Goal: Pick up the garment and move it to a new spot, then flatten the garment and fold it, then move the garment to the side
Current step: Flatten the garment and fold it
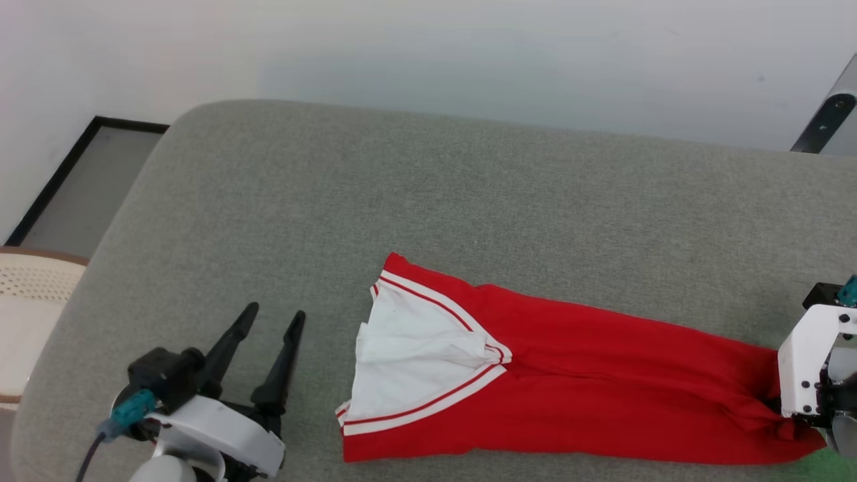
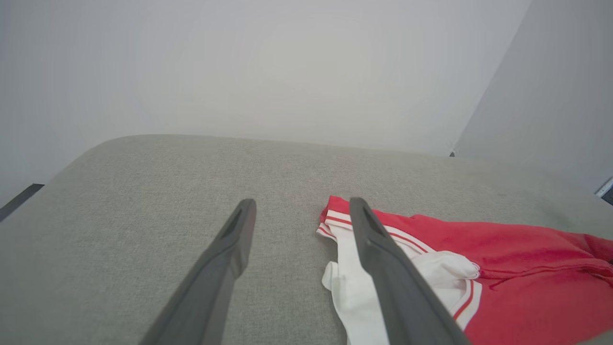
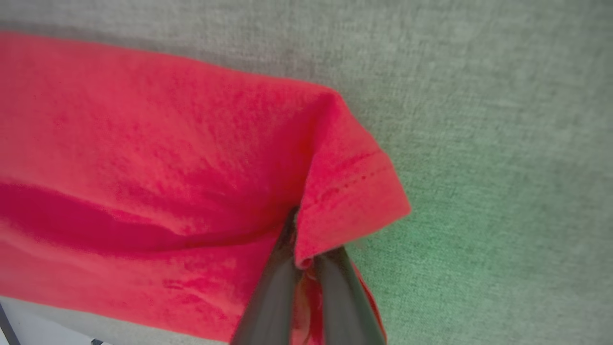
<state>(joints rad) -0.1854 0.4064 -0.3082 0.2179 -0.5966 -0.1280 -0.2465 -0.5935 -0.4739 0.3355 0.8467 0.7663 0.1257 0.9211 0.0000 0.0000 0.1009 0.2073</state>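
The garment (image 1: 602, 375) lies stretched left to right on the grey padded surface (image 1: 428, 201), folded into a long red strip. Its white sleeve with striped trim (image 1: 408, 361) sits at the left end. My right gripper (image 3: 304, 251) is shut on the red hem corner (image 3: 354, 191) at the garment's right end, and the cloth bunches at the pinch. In the head view the right gripper (image 1: 787, 410) stands at the right edge. My left gripper (image 1: 275, 312) hovers open and holds nothing, just left of the white sleeve. In the left wrist view the sleeve (image 2: 445, 263) lies partly behind the right finger of that gripper (image 2: 301, 203).
The padded surface has a rounded far-left corner and a plain white wall behind. A woven cream seat (image 1: 27, 294) and a dark-framed floor panel (image 1: 80, 187) lie off its left edge. A dark bar (image 1: 827, 124) slants in at the upper right.
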